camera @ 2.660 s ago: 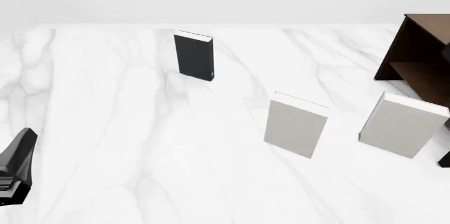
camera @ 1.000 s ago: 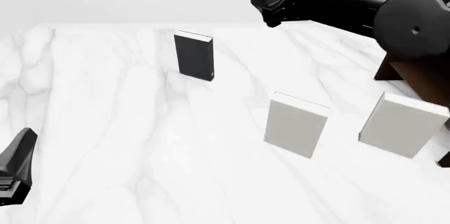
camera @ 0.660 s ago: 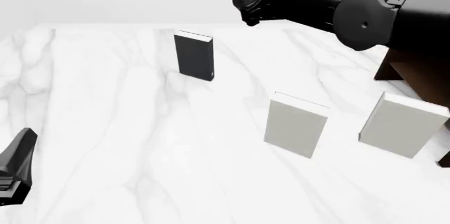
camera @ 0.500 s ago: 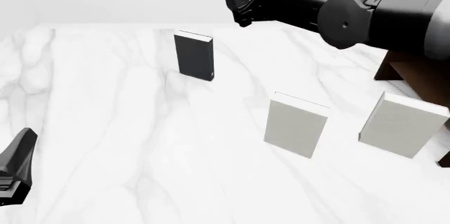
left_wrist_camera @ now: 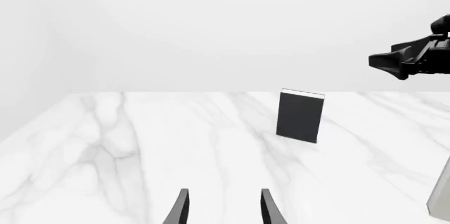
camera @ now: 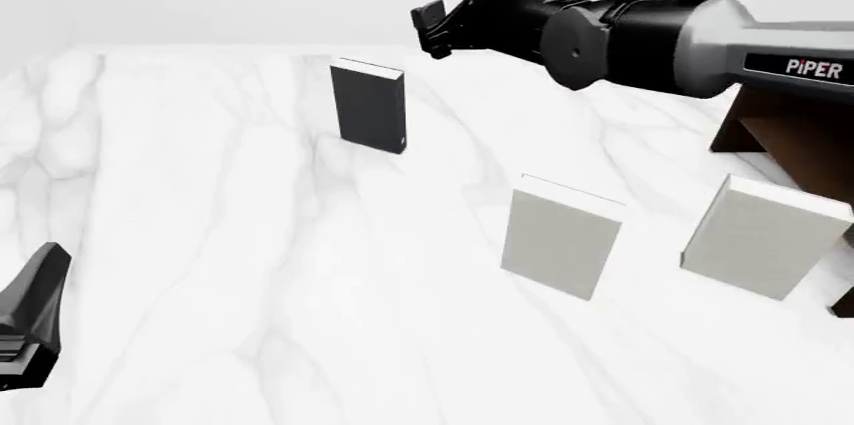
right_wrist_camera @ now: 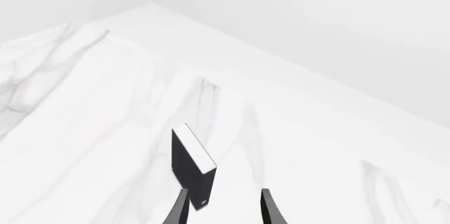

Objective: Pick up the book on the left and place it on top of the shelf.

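Observation:
The book (camera: 368, 106), dark charcoal with white page edges, stands upright at the far left-middle of the marble table; it also shows in the left wrist view (left_wrist_camera: 301, 116) and the right wrist view (right_wrist_camera: 191, 170). My right gripper (camera: 430, 29) hangs open and empty in the air, above and to the right of the book. The right wrist view shows its fingers (right_wrist_camera: 178, 211) apart, with the book just beyond them. My left gripper (left_wrist_camera: 221, 211) is open and empty, low at the near left, far from the book. The shelf (camera: 781, 140), dark brown, is mostly hidden behind the right arm at the right edge.
Two light grey-white books stand upright at the right, one in the middle (camera: 561, 237) and one nearer the shelf (camera: 762, 237). The right arm (camera: 667, 40) stretches across the upper right. The left arm's black body (camera: 30, 317) sits at the near left edge.
The right arm came in from the right and swung its gripper leftward toward the dark book. The books and the left arm have not moved.

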